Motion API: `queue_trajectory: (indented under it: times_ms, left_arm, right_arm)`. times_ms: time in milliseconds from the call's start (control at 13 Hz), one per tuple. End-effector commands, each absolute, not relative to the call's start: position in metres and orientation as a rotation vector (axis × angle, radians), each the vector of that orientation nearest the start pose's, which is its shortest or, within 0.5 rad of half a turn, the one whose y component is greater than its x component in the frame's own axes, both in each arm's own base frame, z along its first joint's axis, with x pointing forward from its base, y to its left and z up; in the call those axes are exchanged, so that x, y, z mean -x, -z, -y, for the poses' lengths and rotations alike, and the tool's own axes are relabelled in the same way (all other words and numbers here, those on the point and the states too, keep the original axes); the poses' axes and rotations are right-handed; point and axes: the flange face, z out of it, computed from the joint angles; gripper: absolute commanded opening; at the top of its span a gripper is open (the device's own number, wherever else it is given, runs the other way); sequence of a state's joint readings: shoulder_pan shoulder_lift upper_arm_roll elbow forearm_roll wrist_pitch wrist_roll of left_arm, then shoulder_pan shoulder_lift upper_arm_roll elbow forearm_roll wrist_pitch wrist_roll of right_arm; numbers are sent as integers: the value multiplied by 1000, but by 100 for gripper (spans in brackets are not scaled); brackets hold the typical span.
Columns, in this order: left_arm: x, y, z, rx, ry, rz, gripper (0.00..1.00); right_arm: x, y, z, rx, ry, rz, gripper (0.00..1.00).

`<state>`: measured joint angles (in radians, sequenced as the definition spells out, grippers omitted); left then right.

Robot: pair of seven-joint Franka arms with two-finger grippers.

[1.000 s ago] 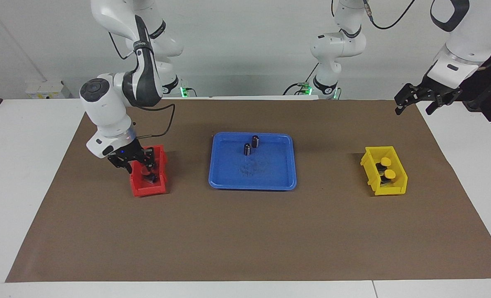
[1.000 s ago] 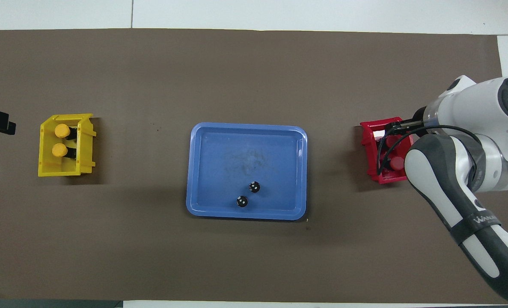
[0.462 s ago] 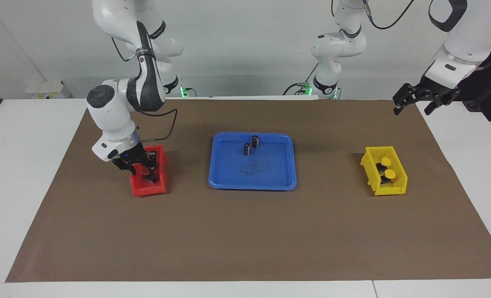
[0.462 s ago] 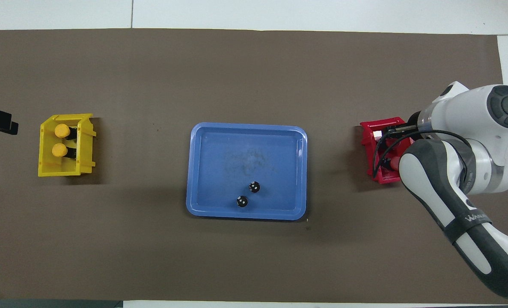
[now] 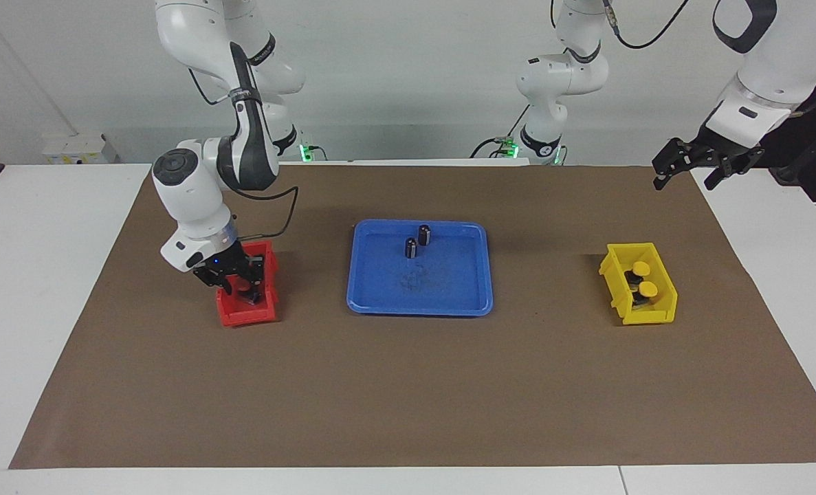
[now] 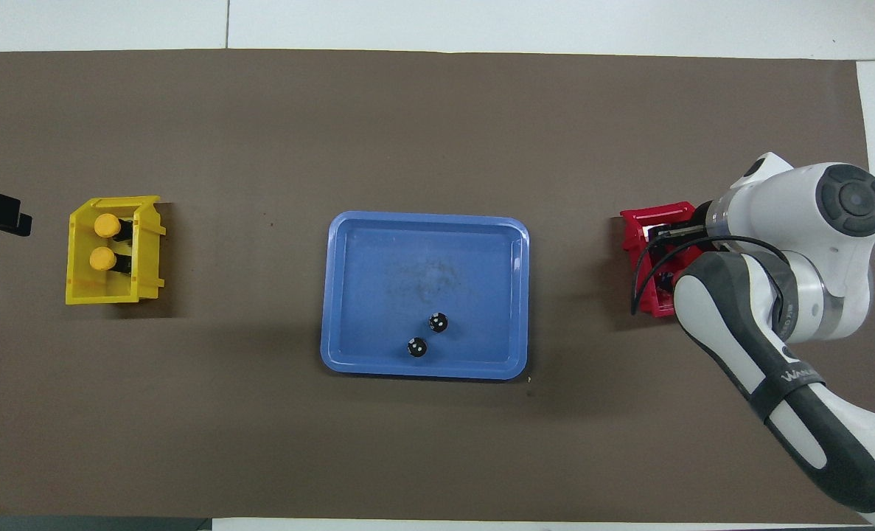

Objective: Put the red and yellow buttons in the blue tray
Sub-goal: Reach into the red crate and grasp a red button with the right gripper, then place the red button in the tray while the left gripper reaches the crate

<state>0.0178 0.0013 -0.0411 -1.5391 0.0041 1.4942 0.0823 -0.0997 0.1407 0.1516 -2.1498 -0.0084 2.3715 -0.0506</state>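
Observation:
Two yellow buttons (image 5: 643, 267) (image 6: 105, 225) lie in the small yellow bin (image 5: 648, 317) toward the left arm's end. A red button (image 5: 244, 284) with a dark base shows in the small red bin (image 5: 243, 315) (image 6: 638, 234) toward the right arm's end. My right gripper (image 5: 237, 278) is down in that bin, at the button. In the overhead view its arm hides the bin's contents. The blue tray (image 5: 449, 289) (image 6: 378, 258) lies mid-table. My left gripper (image 5: 686, 175) is open and empty, up over the mat's corner; that arm waits.
Two capless dark cylinders (image 5: 411, 247) (image 6: 438, 322) stand in the tray, in the part nearer the robots. The brown mat (image 5: 408, 385) covers the table between the bins and the tray. The right arm's cable (image 5: 280, 213) hangs beside the red bin.
The right arm's wrist has moved down, with the gripper staying in the red bin. It now covers the red caps in the overhead view. The left gripper has barely moved.

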Motion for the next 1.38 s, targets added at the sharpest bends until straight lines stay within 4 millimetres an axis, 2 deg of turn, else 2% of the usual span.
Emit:
queue_trajectory:
  times_ms: [0, 77, 154, 308, 462, 538, 615, 692, 846, 1000, 1154, 1308]
  left_arm:
    - [-534, -631, 12, 3143, -113, -145, 100]
    - [-533, -633, 11, 3143, -106, -140, 100]
    - [-533, -630, 10, 3142, -106, -138, 100]
    - [-532, -628, 11, 3142, -106, -138, 100]
    - [-528, -626, 10, 3141, -113, -138, 100]
    - [-529, -626, 8, 3141, -106, -138, 100]
    - [-530, -627, 5, 3138, -94, -137, 100]
    - [-532, -629, -3, 3133, -82, -129, 100]
    - [-536, -623, -29, 3128, -16, -187, 100]
    - [-544, -601, -62, 3122, 45, -193, 100]
    - [-561, -560, -67, 3116, 97, -187, 100]
    - [-585, -513, -71, 3113, 125, -183, 98]
  right_arm:
    - [-557, -346, -32, 3108, 144, 207, 40]
    - [-558, -347, -31, 3108, 141, 207, 31]
    - [-559, -349, -31, 3108, 132, 207, 26]
    - [-571, -366, -30, 3107, 92, 205, 25]
    - [-587, -398, -32, 3104, 23, 204, 25]
    - [-594, -412, -40, 3100, -9, 210, 25]
    - [-601, -435, -58, 3096, -15, 216, 25]
    - [-608, -449, -80, 3096, -23, 171, 25]
    - [-613, -463, -140, 3094, 4, 21, 25]
    - [-608, -454, -203, 3060, 74, -182, 25]
    - [-592, -442, -264, 3033, 97, -262, 24]
    - [-573, -417, -320, 3028, 89, -310, 24]
